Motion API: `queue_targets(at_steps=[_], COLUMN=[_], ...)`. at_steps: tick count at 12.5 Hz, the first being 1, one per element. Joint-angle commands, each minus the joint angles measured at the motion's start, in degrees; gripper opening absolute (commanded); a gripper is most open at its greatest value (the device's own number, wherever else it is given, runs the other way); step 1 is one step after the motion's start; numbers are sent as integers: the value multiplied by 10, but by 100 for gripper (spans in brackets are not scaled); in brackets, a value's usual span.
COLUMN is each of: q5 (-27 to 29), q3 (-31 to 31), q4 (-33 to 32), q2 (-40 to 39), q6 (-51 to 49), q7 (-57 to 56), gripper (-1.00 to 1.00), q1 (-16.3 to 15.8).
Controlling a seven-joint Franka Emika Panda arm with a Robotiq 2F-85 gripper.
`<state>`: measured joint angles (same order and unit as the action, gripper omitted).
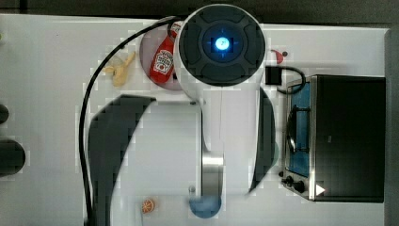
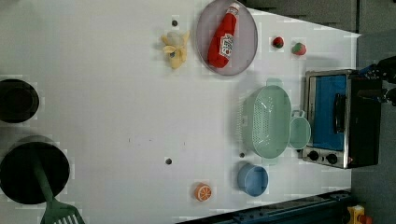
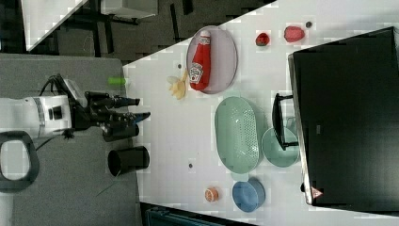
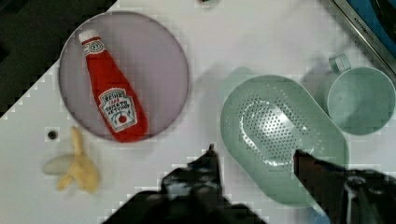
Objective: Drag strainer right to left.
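The pale mint-green oblong plastic strainer [image 2: 266, 122], dotted with small holes, is sitting upright on the white counter [image 2: 116, 93], toward the left view's right. Its long axis is running up and down in the left view, parallel to the front of the steel toaster oven with a blue door [image 2: 334, 116]. A round mint-green cup with a handle [image 2: 299, 132] is standing between strainer and oven, touching or just beside the strainer's rim; contact cannot be told. A round blue bowl [image 2: 252, 179] is lying just below the strainer in the left view, with a small orange slice toy [image 2: 202, 192] near it. Above the strainer in the left view, a grey round plate [image 2: 205, 51] is carrying a red plush ketchup bottle [image 2: 223, 36], and a yellow banana-peel toy [image 2: 176, 49] is resting beside that plate. The black tool [image 4: 254, 158] is hanging well above the counter, jaws standing apart and holding nothing. In the wrist view one fingertip [image 4: 211, 156] is lining up over bare counter just outside the strainer's rim and the other over its perforated basin, so the rim wall is lying between the jaws. Judgement: approach not yet finished; the drag needs a descent first.
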<state>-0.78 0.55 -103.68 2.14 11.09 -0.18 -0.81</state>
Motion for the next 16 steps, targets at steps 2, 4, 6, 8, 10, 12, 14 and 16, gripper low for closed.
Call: queue_targets(at_steps=[2, 4, 6, 8, 10, 12, 14, 16], q5=[-18, -18, -18, -18, -18, -18, -18, -18], q3=[37, 34, 29, 24, 20, 18, 15, 14], q4=[-229, -232, -249, -275, -301, -321, -330, -333], q2=[354, 347, 327, 293, 246, 189, 124, 56], q6=[-110, -104, -81, -20, 64, 133, 186, 241], q7=[3, 4, 5, 13, 44, 101, 162, 231], gripper=[81, 100, 100, 100, 100, 100, 100, 100], q1=[23, 22, 22, 22, 22, 22, 22, 22])
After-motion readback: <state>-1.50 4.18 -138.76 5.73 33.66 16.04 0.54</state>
